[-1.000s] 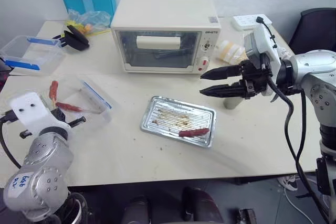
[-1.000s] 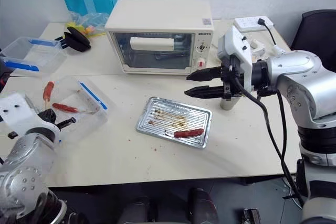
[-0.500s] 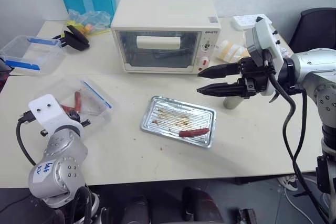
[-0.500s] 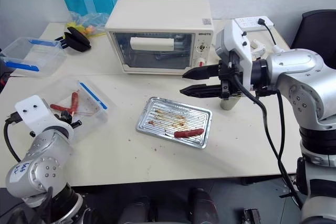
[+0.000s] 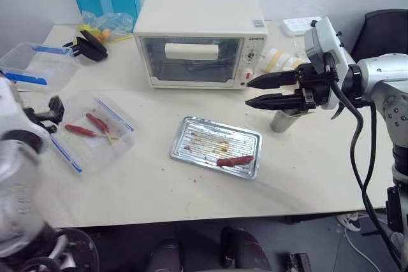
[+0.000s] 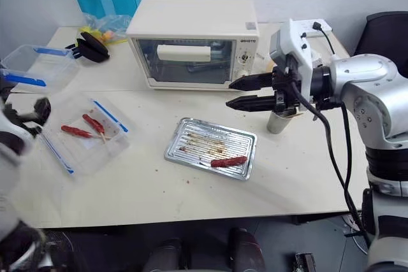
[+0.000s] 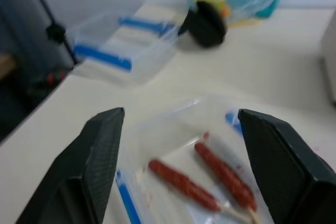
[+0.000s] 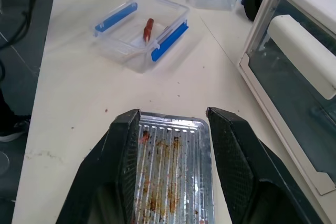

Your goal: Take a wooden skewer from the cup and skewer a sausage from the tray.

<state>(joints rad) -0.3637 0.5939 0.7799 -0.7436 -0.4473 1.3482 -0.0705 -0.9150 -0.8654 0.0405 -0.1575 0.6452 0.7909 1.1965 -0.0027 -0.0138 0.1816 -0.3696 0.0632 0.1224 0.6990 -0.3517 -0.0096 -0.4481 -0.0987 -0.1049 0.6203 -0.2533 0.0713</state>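
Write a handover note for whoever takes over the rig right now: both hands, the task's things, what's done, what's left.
Left hand: open, empty, above the clear box holding two skewered sausages.
Right hand: open, empty, level, near the steel cup, above the tray's far end.
Tray: one sausage lying on its near edge.
Done: two skewered sausages boxed.
Left: pull a skewer from the cup, spear the tray sausage.

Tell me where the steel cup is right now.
In the head views the cup stands on the table's right side, just past the tray's right end, directly below the right gripper and partly hidden by it.
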